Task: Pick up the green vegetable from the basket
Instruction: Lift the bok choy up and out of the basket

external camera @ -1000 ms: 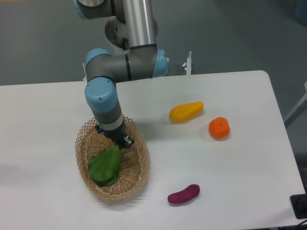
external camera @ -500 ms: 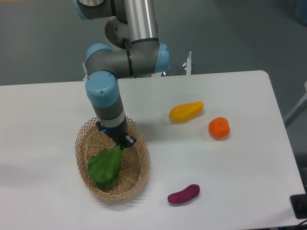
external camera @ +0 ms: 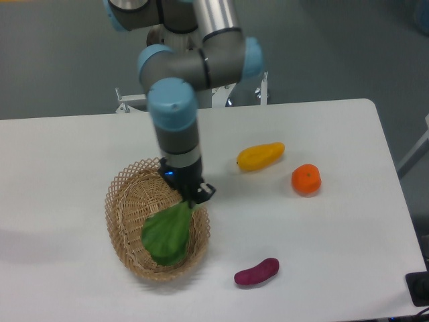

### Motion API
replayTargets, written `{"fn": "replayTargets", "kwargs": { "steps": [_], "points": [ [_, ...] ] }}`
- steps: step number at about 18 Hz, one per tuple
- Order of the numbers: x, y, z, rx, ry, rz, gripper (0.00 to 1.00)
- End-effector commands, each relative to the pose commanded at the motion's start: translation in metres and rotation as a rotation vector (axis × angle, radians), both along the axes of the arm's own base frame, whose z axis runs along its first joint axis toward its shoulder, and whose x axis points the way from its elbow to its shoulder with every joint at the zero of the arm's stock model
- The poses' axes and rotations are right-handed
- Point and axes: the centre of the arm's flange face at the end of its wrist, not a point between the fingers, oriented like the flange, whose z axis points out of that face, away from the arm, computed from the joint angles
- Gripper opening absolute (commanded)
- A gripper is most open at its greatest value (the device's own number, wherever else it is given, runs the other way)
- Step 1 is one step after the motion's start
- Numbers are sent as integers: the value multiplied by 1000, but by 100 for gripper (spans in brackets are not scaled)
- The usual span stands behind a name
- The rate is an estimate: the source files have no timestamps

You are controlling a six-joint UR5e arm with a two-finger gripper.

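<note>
The green vegetable has broad bright-green leaves and hangs tilted over the right half of the tan wicker basket. Its upper stem end is pinched in my gripper, which is shut on it just above the basket's right rim. The leaf tip looks lifted off the basket floor. The arm's blue and grey wrist rises straight above the gripper and hides the fingertips' far side.
A yellow oblong fruit and an orange lie on the white table to the right. A purple sweet-potato shape lies near the front edge, right of the basket. The table's right edge is near the orange.
My gripper and arm have moved to the right and slightly up, carrying the green vegetable from the basket's middle toward its right rim.
</note>
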Motion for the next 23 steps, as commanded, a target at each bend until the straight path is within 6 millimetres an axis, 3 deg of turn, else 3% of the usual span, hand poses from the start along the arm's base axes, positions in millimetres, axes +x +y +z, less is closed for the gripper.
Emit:
{"fn": "replayTargets", "kwargs": {
  "steps": [5, 12, 15, 23],
  "points": [
    [-63, -44, 6, 13, 2, -42, 23],
    [-121, -99, 9, -1, 37, -134, 23],
    [-135, -115, 9, -5, 45, -145, 23],
    [-142, -122, 10, -7, 49, -148, 23]
  ]
}}
